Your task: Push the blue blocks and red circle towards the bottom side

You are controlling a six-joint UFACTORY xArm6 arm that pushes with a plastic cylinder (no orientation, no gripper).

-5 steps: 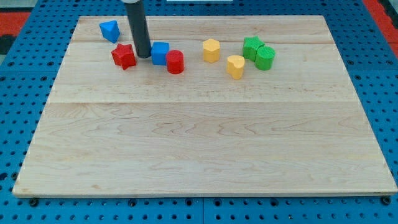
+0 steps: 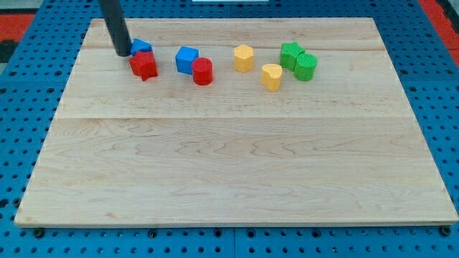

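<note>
My tip (image 2: 123, 53) is at the view's top left, touching the left side of a blue block (image 2: 142, 47), which is partly hidden behind the rod and rests against the top of the red star (image 2: 144, 65). A blue cube (image 2: 186, 59) sits to the right of the star. The red circle (image 2: 203, 72) touches the blue cube's lower right side. All lie near the top edge of the wooden board (image 2: 229, 158).
A yellow hexagon-like block (image 2: 244, 57) and a yellow heart-like block (image 2: 271, 76) sit right of centre at the top. A green star (image 2: 290, 54) and a green cylinder (image 2: 306, 66) touch each other further right.
My tip has moved left from between the red star and the blue cube to the far-left blue block. That block now lies further right, against the red star.
</note>
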